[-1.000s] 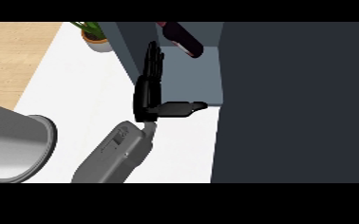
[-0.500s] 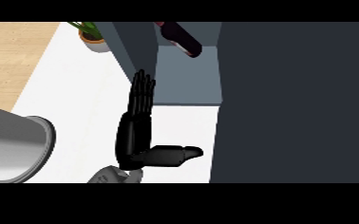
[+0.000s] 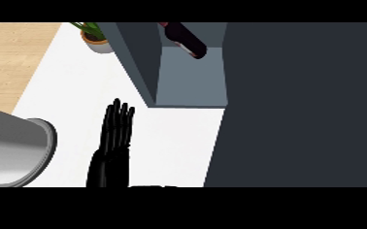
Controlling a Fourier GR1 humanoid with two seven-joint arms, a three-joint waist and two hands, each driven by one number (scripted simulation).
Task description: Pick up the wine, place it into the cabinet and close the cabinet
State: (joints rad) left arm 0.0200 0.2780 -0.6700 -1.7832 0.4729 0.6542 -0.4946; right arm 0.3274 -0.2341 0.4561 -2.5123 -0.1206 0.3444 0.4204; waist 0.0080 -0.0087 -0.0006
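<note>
Left black hand (image 3: 114,140), fingers straight (holding nothing), lower left; dark wine bottle (image 3: 185,40) rests inside grey cabinet (image 3: 190,80): swing its door squarely closed.

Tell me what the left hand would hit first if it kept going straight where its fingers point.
Probably the cabinet: the left hand points up the white counter toward its grey side wall, though depth is unclear.

one black hand (image 3: 112,145) shows low in the head view, left of centre, coming up from the lower edge. fingers straight, held together, pointing up the view. thumb not clear, a dark bit sits at the bottom edge beside it. holds nothing. which hand cannot be told. no forearm visible.
</note>
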